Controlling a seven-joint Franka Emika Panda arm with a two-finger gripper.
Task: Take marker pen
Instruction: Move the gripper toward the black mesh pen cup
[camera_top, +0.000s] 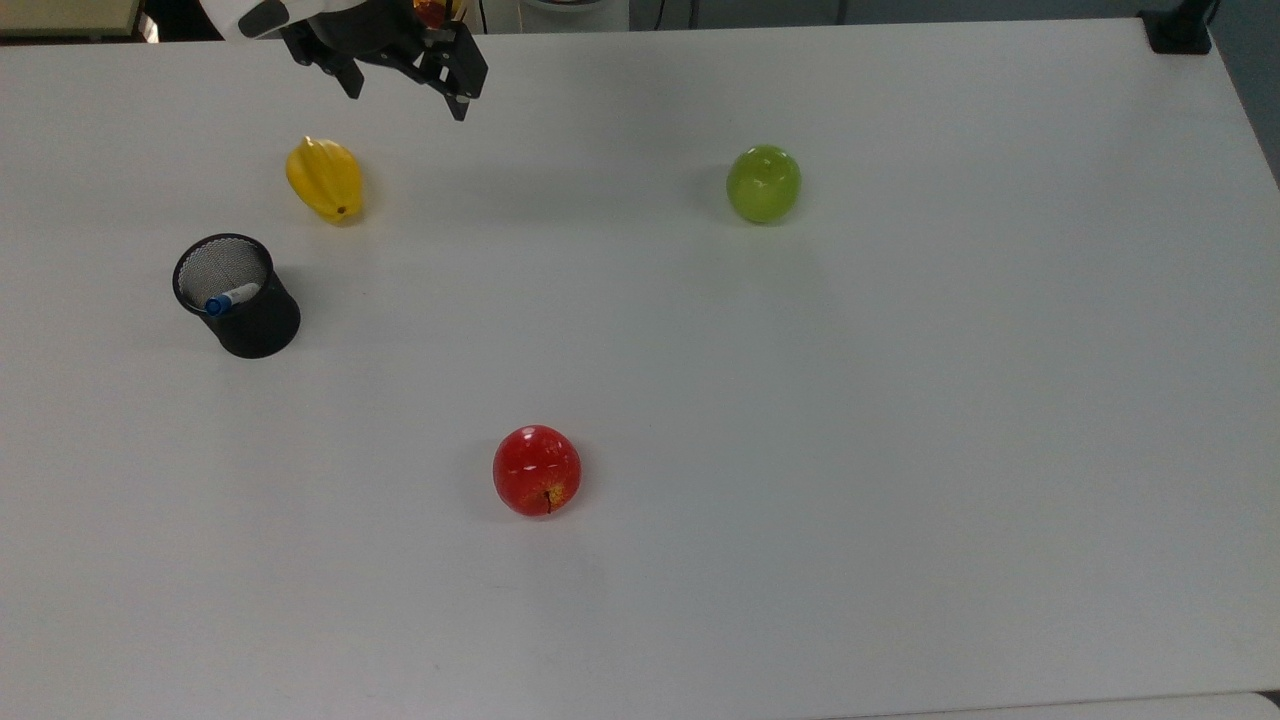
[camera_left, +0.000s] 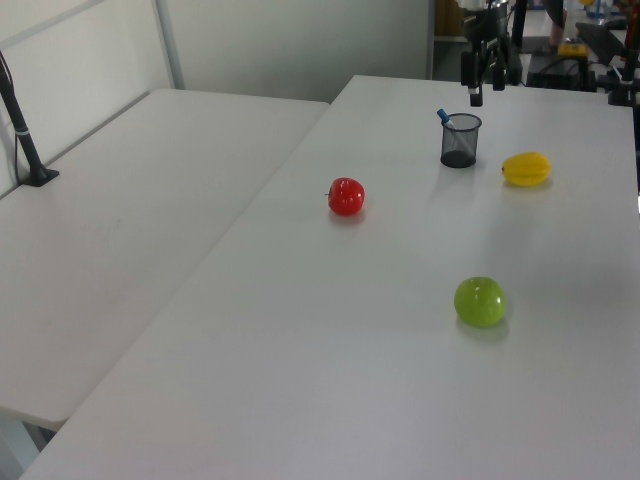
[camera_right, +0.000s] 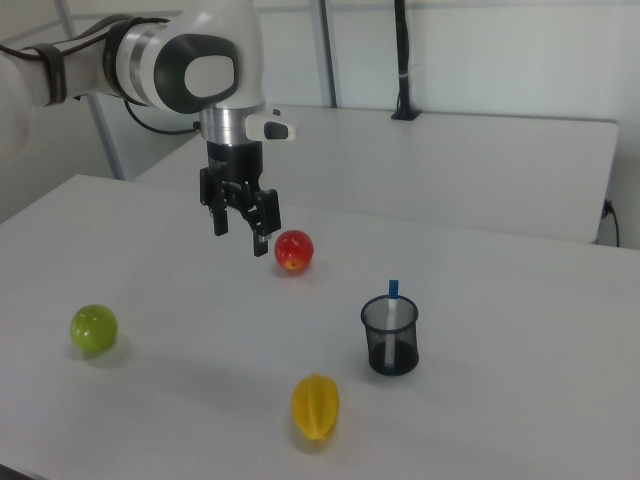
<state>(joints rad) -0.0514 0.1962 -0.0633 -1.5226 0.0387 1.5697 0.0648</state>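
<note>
1. The marker pen (camera_right: 393, 305) stands in a black mesh cup (camera_top: 240, 297), blue end poking above the rim, open air overhead.
2. A yellow starfruit (camera_top: 325, 179) sits near the cup.
3. The gripper (camera_top: 405, 92), jaws apart, hangs above bare table (camera_top: 700, 400).

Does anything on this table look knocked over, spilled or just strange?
Nothing stands out. The black mesh cup stands upright with the blue-capped white marker pen leaning inside, and the red apple, green apple and yellow star fruit lie apart, intact.

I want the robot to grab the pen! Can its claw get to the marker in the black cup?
Probably yes. The marker pen stands in the mesh cup with its blue end poking above the rim, nothing covers it, and the open gripper hangs above the table with free space between.
</note>
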